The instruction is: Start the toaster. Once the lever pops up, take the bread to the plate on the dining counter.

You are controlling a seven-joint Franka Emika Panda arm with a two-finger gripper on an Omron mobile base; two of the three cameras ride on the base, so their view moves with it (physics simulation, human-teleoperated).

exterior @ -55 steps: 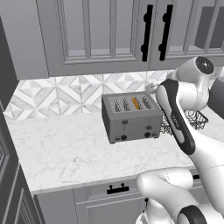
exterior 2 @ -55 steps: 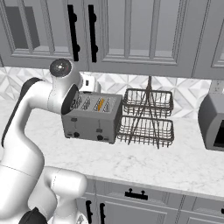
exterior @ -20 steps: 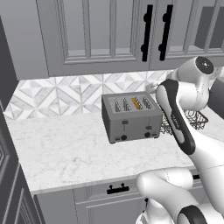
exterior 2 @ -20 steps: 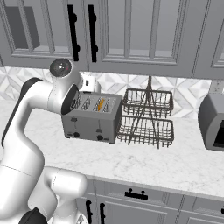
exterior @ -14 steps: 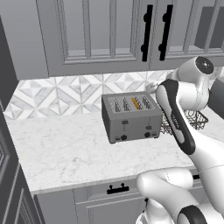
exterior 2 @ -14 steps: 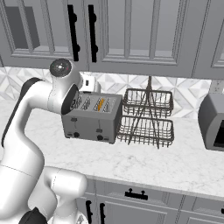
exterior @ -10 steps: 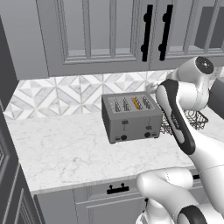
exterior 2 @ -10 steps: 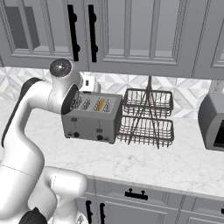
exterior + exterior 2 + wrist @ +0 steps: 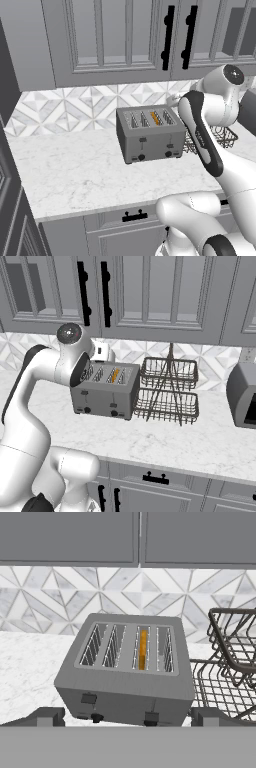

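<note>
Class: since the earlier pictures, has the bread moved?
No. The bread sits in the same toaster slot, third from the left.

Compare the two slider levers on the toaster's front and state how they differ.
In the hand view, the left lever sits high on the toaster front, while the right lever sits low near the base. The right lever is below the slot holding the bread; the slots above the left lever look empty. Both are small grey tabs.
</note>
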